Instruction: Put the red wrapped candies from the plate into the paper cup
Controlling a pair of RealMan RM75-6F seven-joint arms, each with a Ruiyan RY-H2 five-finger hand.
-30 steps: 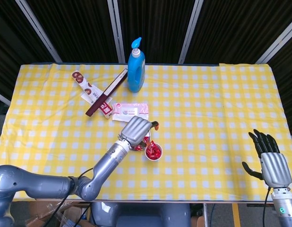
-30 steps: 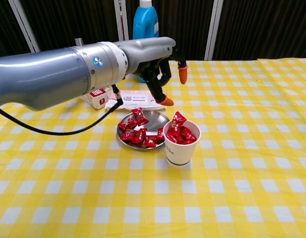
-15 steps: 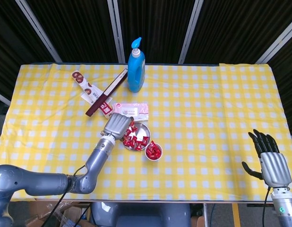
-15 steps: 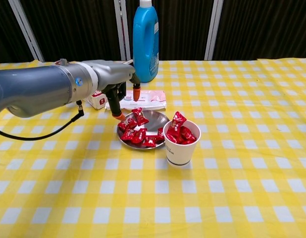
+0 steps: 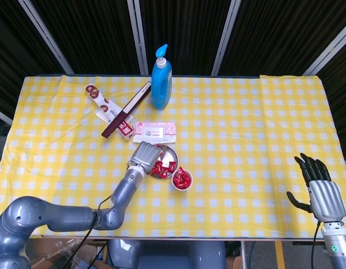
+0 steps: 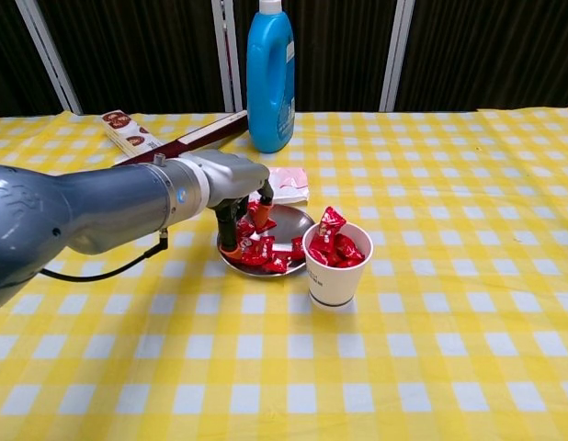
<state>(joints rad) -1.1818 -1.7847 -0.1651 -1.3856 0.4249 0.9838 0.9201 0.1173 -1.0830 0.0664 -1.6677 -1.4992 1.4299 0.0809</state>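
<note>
Chest view, change: the left hand has come back from over the back of the plate and dropped onto the left side of the plate, its orange fingertips now down among the red wrapped candies.
Left hand state: fingers curl into the pile, but whether they have closed on a candy I cannot tell.
Meaning for the task: this looks like the start of another pick; the cup already holds a heap of candies up to its brim, and several remain on the plate.
Where things sit: plate and cup touch or nearly touch, cup to the plate's right.
Room on the left: a long dark box and snack packets lie behind the arm, apart from it.
Room behind: the pink packet lies just beyond the plate; the blue bottle stands farther back.
Room on the right: open checked surface stretches to the far edge.
Right hand: the right hand hangs off the near right corner, fingers spread, holding nothing.
</note>
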